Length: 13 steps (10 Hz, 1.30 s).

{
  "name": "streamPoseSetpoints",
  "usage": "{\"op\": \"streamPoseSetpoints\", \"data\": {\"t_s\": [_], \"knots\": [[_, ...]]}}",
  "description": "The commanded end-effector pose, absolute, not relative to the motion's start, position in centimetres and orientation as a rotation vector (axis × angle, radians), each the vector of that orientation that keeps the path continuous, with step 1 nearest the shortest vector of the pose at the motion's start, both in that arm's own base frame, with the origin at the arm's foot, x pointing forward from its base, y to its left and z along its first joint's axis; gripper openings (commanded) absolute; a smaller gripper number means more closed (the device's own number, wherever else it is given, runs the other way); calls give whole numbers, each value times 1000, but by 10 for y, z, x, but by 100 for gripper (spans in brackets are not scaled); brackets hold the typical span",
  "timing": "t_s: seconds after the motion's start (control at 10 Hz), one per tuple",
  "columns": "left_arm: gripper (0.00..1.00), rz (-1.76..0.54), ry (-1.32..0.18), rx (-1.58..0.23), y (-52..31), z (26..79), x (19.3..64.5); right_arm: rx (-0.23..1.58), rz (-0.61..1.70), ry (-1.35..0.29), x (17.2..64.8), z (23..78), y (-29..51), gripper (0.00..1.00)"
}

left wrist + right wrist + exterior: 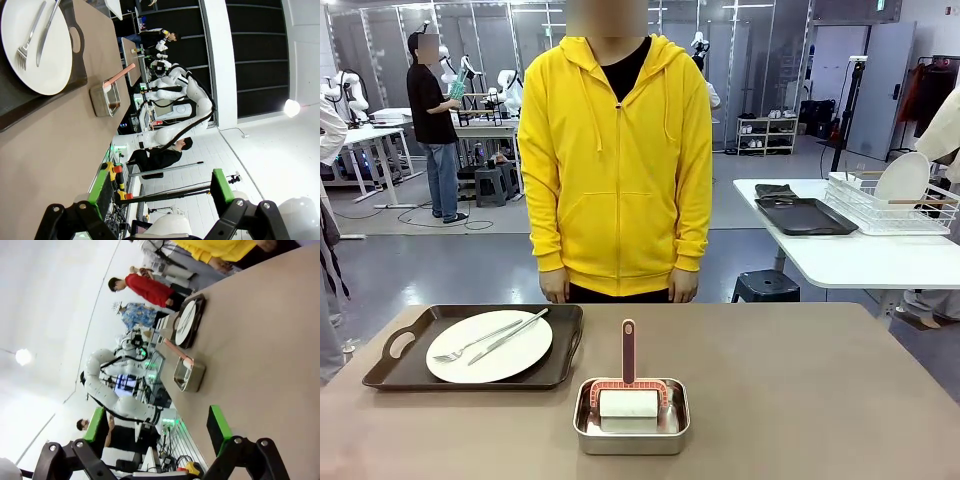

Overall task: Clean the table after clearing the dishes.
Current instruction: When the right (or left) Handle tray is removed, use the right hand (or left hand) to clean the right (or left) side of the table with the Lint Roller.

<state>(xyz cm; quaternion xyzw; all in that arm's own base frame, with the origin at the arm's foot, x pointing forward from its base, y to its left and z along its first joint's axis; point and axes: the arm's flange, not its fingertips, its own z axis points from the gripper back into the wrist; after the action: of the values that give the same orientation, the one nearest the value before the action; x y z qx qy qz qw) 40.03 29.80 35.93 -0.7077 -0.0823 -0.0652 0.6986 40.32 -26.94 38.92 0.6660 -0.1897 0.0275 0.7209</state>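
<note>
On the left half of the brown table (800, 400) lies a dark handled tray (563, 335) bearing a round white plate (520, 357) with a fork and knife (490, 340) across it. In the left wrist view my left gripper (160, 185) hangs open and empty off the table's edge, with the plate (47, 60) and tray (12, 107) far ahead. The right wrist view has my right gripper (157, 427) open with nothing between its fingers, above the table (265, 340), the tray and plate (188, 320) farther off.
A small steel pan (631, 427) with a pink-framed roller stands at the front middle of the table. A person in a yellow hoodie (615, 160) stands at the far edge, hands down. On the white table (860, 260) at right sit a dark tray (805, 215) and a dish rack (890, 205).
</note>
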Motion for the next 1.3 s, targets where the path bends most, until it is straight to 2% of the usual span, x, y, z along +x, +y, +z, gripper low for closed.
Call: {"op": "streamPoseSetpoints", "data": {"t_s": [0.0, 0.4, 0.5, 1.2], "knots": [[100, -141, -189, -1575, 300, 361, 398, 1432, 91, -444, 400, 395, -286, 100], [100, -141, -189, -1575, 300, 361, 398, 1257, 97, -436, 432, 428, -308, 100], [100, -141, -189, -1575, 300, 361, 398, 1359, 94, -450, 412, 414, -307, 100], [100, -141, -189, -1575, 300, 361, 398, 1359, 94, -450, 412, 414, -307, 100]]}}
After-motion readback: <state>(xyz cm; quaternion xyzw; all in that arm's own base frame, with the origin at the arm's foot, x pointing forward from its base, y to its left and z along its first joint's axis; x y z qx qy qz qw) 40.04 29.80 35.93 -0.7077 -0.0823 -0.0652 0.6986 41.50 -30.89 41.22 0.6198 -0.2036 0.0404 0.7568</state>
